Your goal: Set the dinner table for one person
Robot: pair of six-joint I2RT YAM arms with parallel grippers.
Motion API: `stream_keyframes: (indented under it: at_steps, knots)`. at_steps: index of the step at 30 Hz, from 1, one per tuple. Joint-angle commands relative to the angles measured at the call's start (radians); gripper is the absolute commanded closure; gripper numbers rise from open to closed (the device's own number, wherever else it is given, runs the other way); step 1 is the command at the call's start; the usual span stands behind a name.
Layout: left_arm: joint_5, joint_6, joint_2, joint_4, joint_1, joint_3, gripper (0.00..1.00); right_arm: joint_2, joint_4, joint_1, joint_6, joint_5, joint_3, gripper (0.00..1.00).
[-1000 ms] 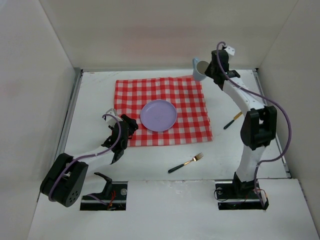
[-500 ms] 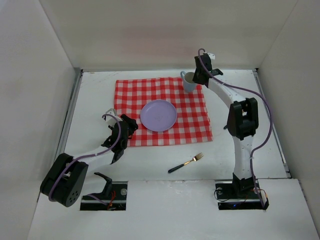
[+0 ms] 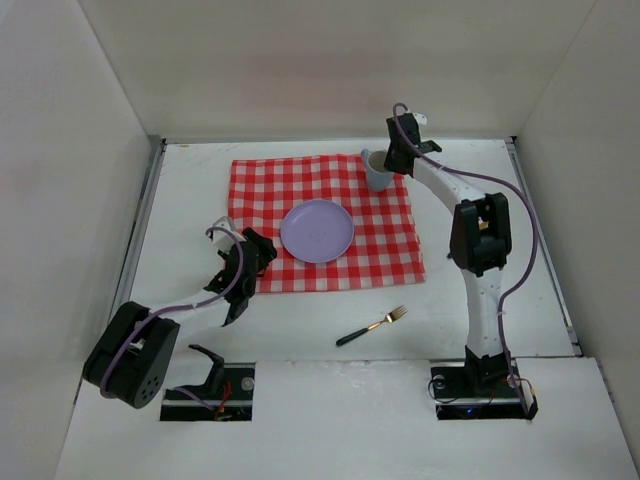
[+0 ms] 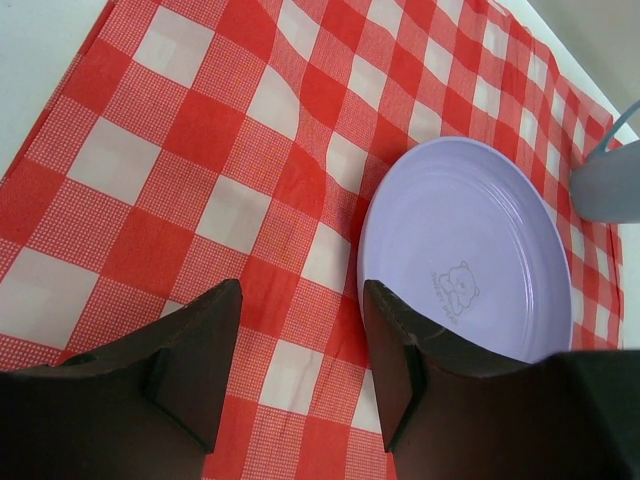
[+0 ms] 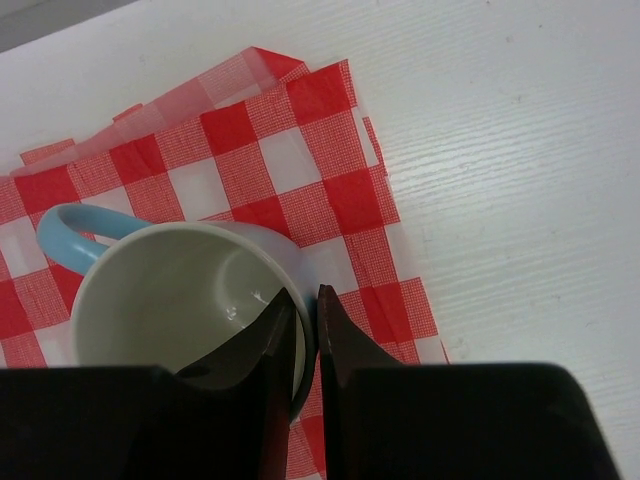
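Dinner table (image 3: 180,200) spans the whole floor. On its checked cloth (image 3: 260,190) the mug (image 3: 376,170) sits at one o'clock from the plate (image 3: 316,231), with the right gripper (image 5: 303,300) pinching its rim, seemingly grounded. Release, then rise straight. Left gripper (image 4: 300,295) gapes empty.

Overhead view from behind, close wrist views, checked cloth (image 3: 262,200) in all.
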Motion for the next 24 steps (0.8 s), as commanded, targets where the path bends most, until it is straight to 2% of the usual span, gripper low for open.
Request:
stream_keyframes:
  at_steps: [1, 3, 5, 9, 13, 18, 20, 22, 23, 24]
  knots:
    - [0.003, -0.007, 0.007, 0.041, -0.002, 0.036, 0.5, -0.014, 0.051, 0.003, 0.009, -0.004, 0.066, 0.81]
    - [0.005, -0.002, -0.002, 0.043, -0.008, 0.036, 0.5, -0.025, 0.053, 0.003, 0.009, -0.005, 0.057, 0.75]
    - [0.005, 0.006, -0.002, 0.055, -0.011, 0.036, 0.5, -0.046, 0.067, 0.003, 0.009, -0.004, 0.041, 0.6]
    - [0.011, 0.024, -0.015, 0.064, -0.024, 0.036, 0.5, -0.117, 0.097, 0.003, 0.0, -0.01, 0.012, 0.44]
    - [0.026, 0.073, -0.031, 0.063, -0.053, 0.054, 0.5, -0.22, 0.151, 0.003, 0.0, -0.037, -0.061, 0.35]
    - [0.081, 0.2, -0.042, 0.072, -0.171, 0.114, 0.49, -0.407, 0.249, 0.003, 0.009, -0.059, -0.254, 0.21]
    - [0.126, 0.249, -0.03, 0.064, -0.23, 0.141, 0.49, -0.512, 0.319, 0.003, 0.027, -0.059, -0.39, 0.21]
    - [0.19, 0.285, -0.016, 0.049, -0.298, 0.161, 0.49, -0.626, 0.425, 0.003, 0.06, -0.059, -0.567, 0.26]
    - [0.234, 0.303, -0.009, 0.023, -0.341, 0.172, 0.5, -0.667, 0.468, 0.003, 0.073, -0.062, -0.633, 0.31]
    - [0.265, 0.32, -0.004, -0.015, -0.385, 0.181, 0.51, -0.73, 0.535, 0.006, 0.099, -0.067, -0.744, 0.44]
